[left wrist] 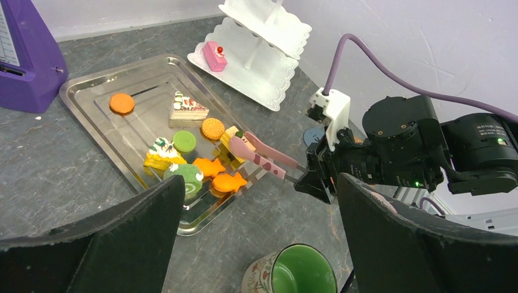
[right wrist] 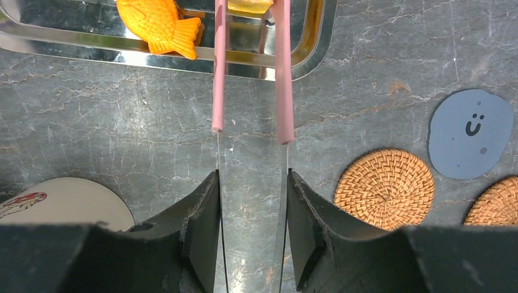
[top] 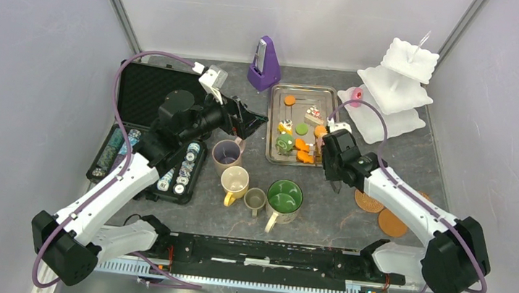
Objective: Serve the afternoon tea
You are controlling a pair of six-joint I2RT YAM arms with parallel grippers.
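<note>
My right gripper (right wrist: 251,177) is shut on a pair of pink tongs (right wrist: 218,73). The tongs reach over the rim of the steel tray (right wrist: 317,43), their tips on either side of a yellow pastry (left wrist: 231,135), beside an orange fish pastry (right wrist: 157,24). Several more pastries lie in the tray (top: 274,119). One pink pastry (top: 356,96) sits on the bottom tier of the white stand (top: 397,88). The mauve (top: 227,153), yellow (top: 235,181), olive (top: 255,201) and big green (top: 285,197) mugs stand on the table. My left gripper (top: 252,120) hovers open and empty left of the tray.
Two cork coasters (top: 369,201) (top: 392,223) and a blue-grey face coaster (right wrist: 470,133) lie on the table under my right arm. A purple metronome (top: 264,63) stands behind the tray. An open black case of poker chips (top: 149,131) lies at the left.
</note>
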